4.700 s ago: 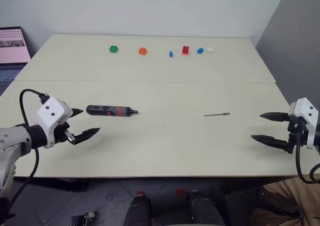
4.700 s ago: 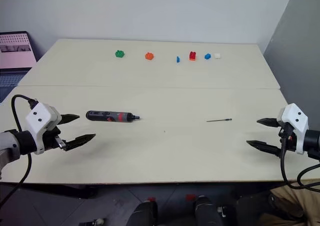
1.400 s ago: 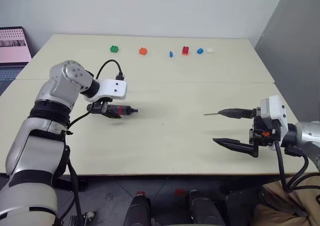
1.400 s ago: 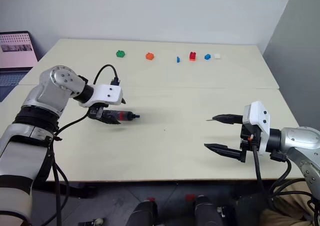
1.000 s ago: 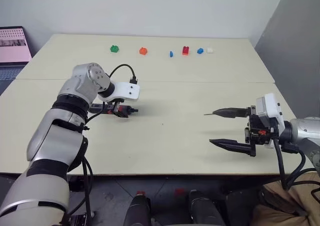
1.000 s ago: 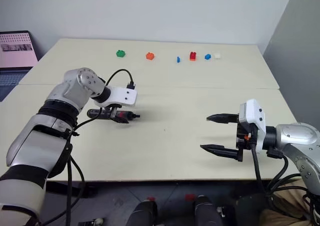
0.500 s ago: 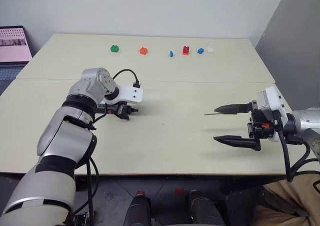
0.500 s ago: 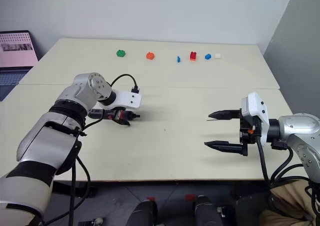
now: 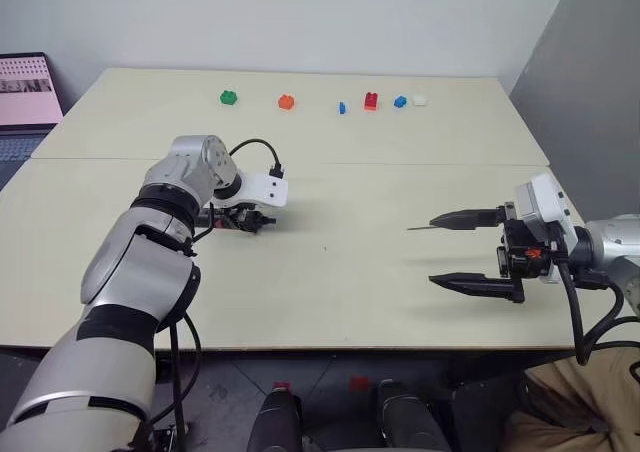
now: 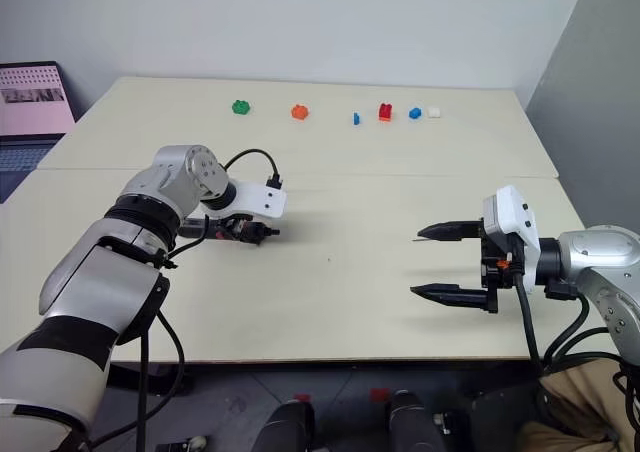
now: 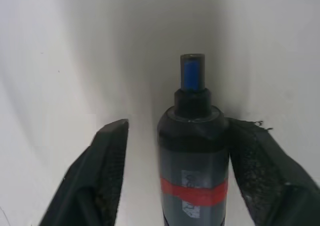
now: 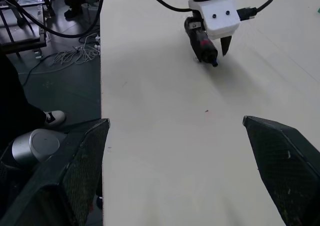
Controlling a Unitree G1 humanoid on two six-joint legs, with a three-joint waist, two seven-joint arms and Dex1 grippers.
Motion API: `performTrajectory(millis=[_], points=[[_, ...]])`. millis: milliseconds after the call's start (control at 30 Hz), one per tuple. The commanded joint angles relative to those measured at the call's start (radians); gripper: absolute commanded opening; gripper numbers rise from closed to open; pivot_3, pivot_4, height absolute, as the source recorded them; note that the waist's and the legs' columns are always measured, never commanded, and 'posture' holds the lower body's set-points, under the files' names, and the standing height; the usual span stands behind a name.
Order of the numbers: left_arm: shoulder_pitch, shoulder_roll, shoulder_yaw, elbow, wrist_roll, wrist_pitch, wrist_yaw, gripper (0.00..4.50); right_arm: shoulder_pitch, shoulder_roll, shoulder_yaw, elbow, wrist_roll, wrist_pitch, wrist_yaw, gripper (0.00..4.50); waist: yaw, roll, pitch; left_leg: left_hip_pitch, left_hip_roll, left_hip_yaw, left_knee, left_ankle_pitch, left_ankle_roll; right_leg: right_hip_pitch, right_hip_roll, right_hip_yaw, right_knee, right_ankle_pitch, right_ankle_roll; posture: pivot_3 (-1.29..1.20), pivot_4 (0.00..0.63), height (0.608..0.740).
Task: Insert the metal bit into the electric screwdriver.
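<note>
Electric screwdriver (image 9: 243, 219) lay flat on the pale desk (image 9: 330, 272), on the robot's left half, narrow tip pointing toward the desk's middle. Left claw (image 9: 238, 218) was down over it, one black finger (image 11: 107, 171) on each side of the barrel. In the left wrist view the screwdriver (image 11: 192, 156) sat between the fingers: the finger on one side looked to be against the body, the other stood a little off it with a strip of desk showing. Whether the claw had fully pinched the tool I could not tell; fingers drawn in close around it. Red band and a blue-ended tip visible in that view.

Metal bit (image 9: 419, 229) lay on the desk well apart from the screwdriver, on the robot's right half, a thin dark rod. Right claw (image 9: 470, 250) hung well above the desk, spread wide and holding nothing, its upper finger's point clear of the bit's near end; no contact. In the right wrist view both its fingers (image 12: 285, 171) framed bare desk, with the left claw (image 12: 212, 50) and screwdriver (image 12: 204, 47) seen across it.

Far edge of the desk: a row of small blocks — green block (image 9: 228, 97), orange block (image 9: 286, 101), small blue piece (image 9: 341, 107), red block (image 9: 371, 100), blue block (image 9: 400, 101), white block (image 9: 420, 100). A laptop (image 9: 25, 92) stood off the desk's left far corner.
</note>
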Motion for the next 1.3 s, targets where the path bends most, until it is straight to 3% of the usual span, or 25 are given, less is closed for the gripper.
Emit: performTrajectory(millis=[33, 67, 367, 533, 633, 733, 900, 1067, 1300], points=[[-0.026, 0.001, -0.012, 0.003, 0.019, -0.01, 0.005, 1.81, -0.016, -0.017, -0.019, -0.002, 0.004, -0.005, 0.008, 4.5, 0.0, 0.0, 0.0, 0.0, 0.0, 0.0, 0.0, 0.0, 0.0, 0.0, 0.0, 0.0, 0.0, 0.0, 0.0, 0.0, 0.15, 0.74], [-0.026, 0.001, -0.012, 0.003, 0.02, -0.012, 0.004, 1.65, -0.016, -0.017, -0.02, -0.001, 0.004, -0.005, 0.009, 4.5, 0.0, 0.0, 0.0, 0.0, 0.0, 0.0, 0.0, 0.0, 0.0, 0.0, 0.0, 0.0, 0.0, 0.0, 0.0, 0.0, 0.15, 0.74], [-0.028, 0.029, 0.063, -0.035, -0.061, -0.048, -0.038, 1.65, -0.009, -0.038, -0.031, 0.006, 0.003, -0.006, 0.022, 4.5, 0.0, 0.0, 0.0, 0.0, 0.0, 0.0, 0.0, 0.0, 0.0, 0.0, 0.0, 0.0, 0.0, 0.0, 0.0, 0.0, 0.15, 0.74], [0.01, 0.052, 0.222, -0.2, -0.267, 0.029, -0.152, 1.65, 0.026, -0.059, -0.073, -0.011, 0.015, 0.003, 0.01, 4.5, 0.002, -0.001, 0.001, -0.002, 0.0, 0.0, -0.001, 0.0, 0.0, -0.001, 0.0, 0.0, -0.001, 0.0, 0.001, 0.0, 0.15, 0.74], [0.083, 0.039, 0.351, -0.422, -0.434, 0.217, -0.184, 1.65, 0.055, -0.065, -0.106, -0.027, 0.024, 0.014, -0.004, 4.5, 0.005, -0.001, 0.001, -0.003, 0.0, -0.001, -0.001, 0.0, 0.0, -0.001, -0.001, -0.001, -0.001, 0.0, 0.001, 0.0, 0.15, 0.74], [0.15, 0.001, 0.446, -0.621, -0.547, 0.388, -0.11, 1.65, 0.08, -0.067, -0.136, -0.04, 0.035, 0.023, -0.013, 4.5, 0.005, -0.001, 0.001, -0.003, 0.0, -0.001, -0.001, 0.0, 0.0, -0.001, -0.001, -0.002, -0.001, 0.0, 0.001, 0.0, 0.15, 0.74], [0.277, -0.137, 0.602, -0.891, -0.699, 0.58, 0.16, 1.65, 0.087, -0.064, -0.145, -0.058, 0.043, 0.035, -0.029, 4.5, 0.002, -0.002, 0.002, -0.002, 0.0, -0.003, 0.0, 0.0, 0.0, 0.0, 0.0, -0.003, 0.001, 0.0, 0.002, 0.0, 0.15, 0.74], [0.409, -0.307, 0.678, -1.066, -0.8, 0.638, 0.398, 1.65, 0.051, -0.057, -0.125, -0.055, 0.042, 0.035, -0.043, 4.5, 0.0, -0.001, 0.002, 0.001, 0.0, -0.003, 0.001, 0.0, 0.0, 0.002, 0.0, -0.002, 0.001, 0.001, 0.003, 0.0, 0.15, 0.74], [0.514, -0.394, 0.671, -1.107, -0.835, 0.567, 0.545, 1.65, 0.033, -0.044, -0.109, -0.057, 0.037, 0.035, -0.059, 4.5, 0.0, -0.001, 0.002, 0.001, 0.0, -0.003, 0.001, 0.0, 0.0, 0.002, 0.0, -0.001, -0.001, 0.002, 0.003, 0.0, 0.15, 0.74]])
